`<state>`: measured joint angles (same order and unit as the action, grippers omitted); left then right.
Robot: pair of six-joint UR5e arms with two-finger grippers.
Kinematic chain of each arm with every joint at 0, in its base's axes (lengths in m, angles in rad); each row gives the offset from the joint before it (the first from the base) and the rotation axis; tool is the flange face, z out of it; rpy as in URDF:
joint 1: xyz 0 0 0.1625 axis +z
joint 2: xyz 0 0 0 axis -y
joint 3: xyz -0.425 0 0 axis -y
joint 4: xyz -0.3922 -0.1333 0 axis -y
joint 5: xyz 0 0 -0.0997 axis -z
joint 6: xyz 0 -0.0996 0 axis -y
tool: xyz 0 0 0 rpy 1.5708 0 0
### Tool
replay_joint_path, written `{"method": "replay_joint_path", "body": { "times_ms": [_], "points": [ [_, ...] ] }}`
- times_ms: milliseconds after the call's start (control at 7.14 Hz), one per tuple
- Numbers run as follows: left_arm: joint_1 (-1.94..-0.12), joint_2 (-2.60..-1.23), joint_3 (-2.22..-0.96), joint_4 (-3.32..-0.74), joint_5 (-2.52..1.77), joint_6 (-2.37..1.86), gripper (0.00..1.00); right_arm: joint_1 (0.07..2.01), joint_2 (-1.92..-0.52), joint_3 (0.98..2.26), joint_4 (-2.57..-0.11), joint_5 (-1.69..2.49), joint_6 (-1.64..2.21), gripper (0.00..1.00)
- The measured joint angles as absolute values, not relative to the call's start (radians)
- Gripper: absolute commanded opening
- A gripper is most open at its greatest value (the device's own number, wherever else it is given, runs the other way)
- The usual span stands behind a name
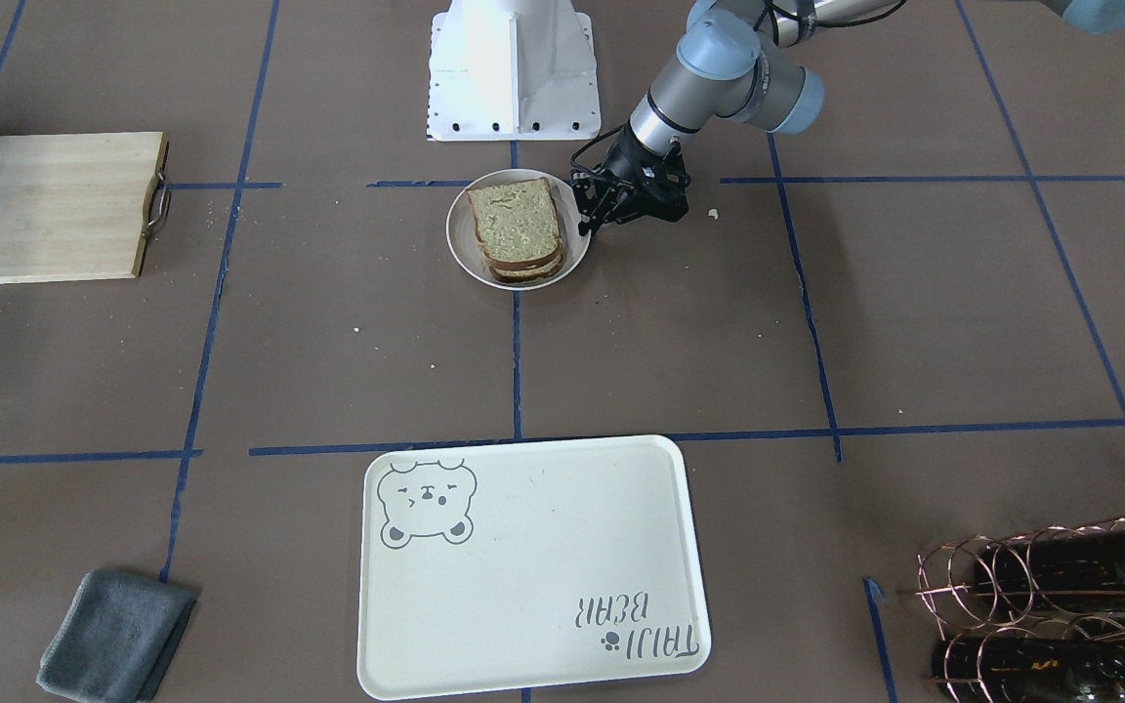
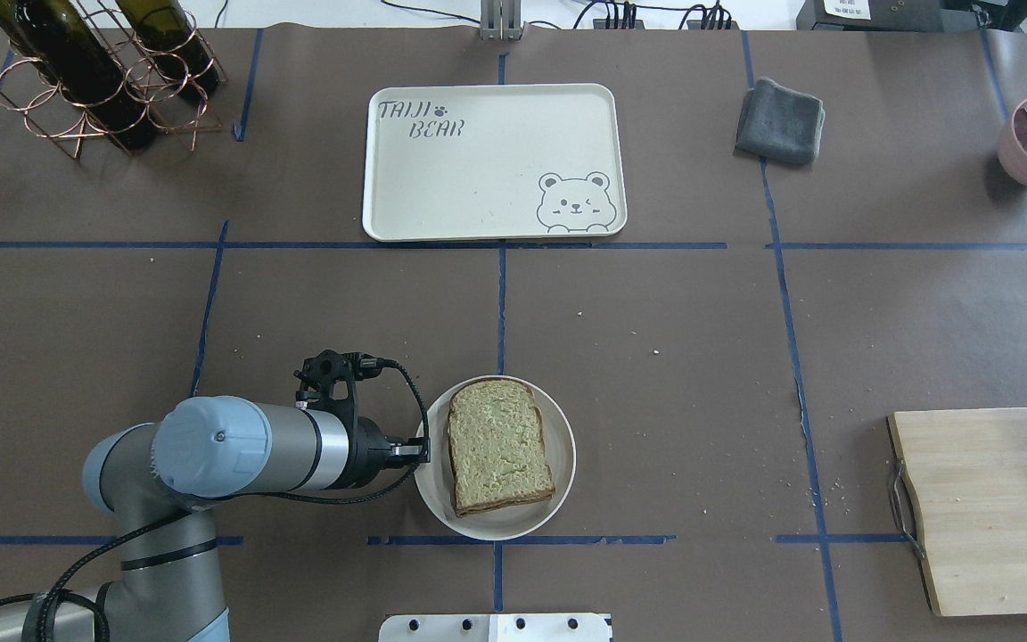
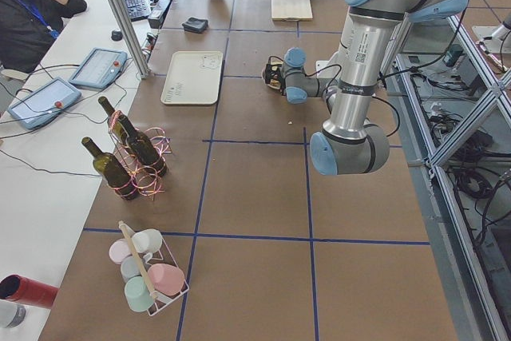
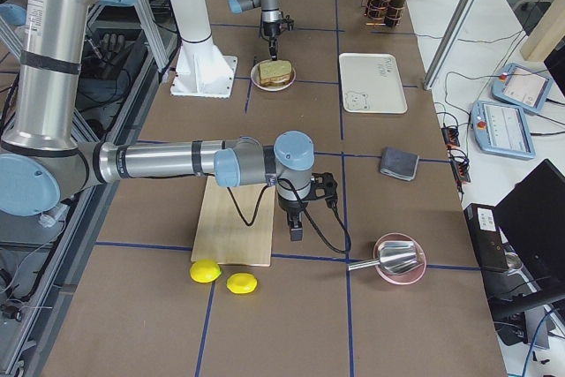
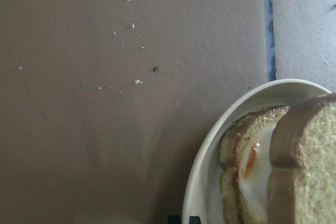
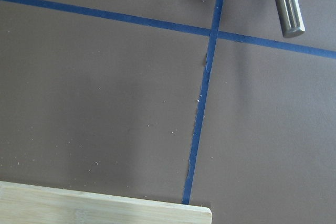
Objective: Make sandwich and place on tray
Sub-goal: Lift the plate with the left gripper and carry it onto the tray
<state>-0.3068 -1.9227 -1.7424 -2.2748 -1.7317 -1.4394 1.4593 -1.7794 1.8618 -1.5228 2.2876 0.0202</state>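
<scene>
Left gripper [image 2: 423, 451] low, jaw state unclear; right gripper [image 4: 295, 234] pointing down.

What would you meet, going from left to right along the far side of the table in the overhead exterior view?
First the wire rack of wine bottles, then the tray, then the folded grey cloth, then the pink bowl.

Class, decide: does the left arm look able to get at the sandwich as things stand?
Probably yes. The left gripper sits right at the rim of the plate, beside the sandwich, and nothing stands between them.
</scene>
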Motion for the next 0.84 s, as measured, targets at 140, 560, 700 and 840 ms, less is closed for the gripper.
{"method": "replay_joint_path", "body": {
  "times_ms": [140,560,700,840],
  "points": [
    [-0.307,-1.922,-1.746,-2.275,-1.734,-1.438,0.0,1.459,-1.779,1.859,-1.523,2.288,0.021,1.0],
    [-0.378,-1.926,-1.765,-2.275,-1.814,-1.422,0.0,1.459,-1.777,1.847,-1.523,2.288,0.021,1.0],
    [-0.456,-1.944,-1.762,-2.273,-1.896,-1.397,0.0,1.459,-1.777,1.845,-1.522,2.288,0.021,1.0],
    [-0.534,-1.983,-1.747,-2.253,-1.961,-1.363,0.0,1.459,-1.777,1.844,-1.522,2.288,0.021,1.0]
  ]
}}
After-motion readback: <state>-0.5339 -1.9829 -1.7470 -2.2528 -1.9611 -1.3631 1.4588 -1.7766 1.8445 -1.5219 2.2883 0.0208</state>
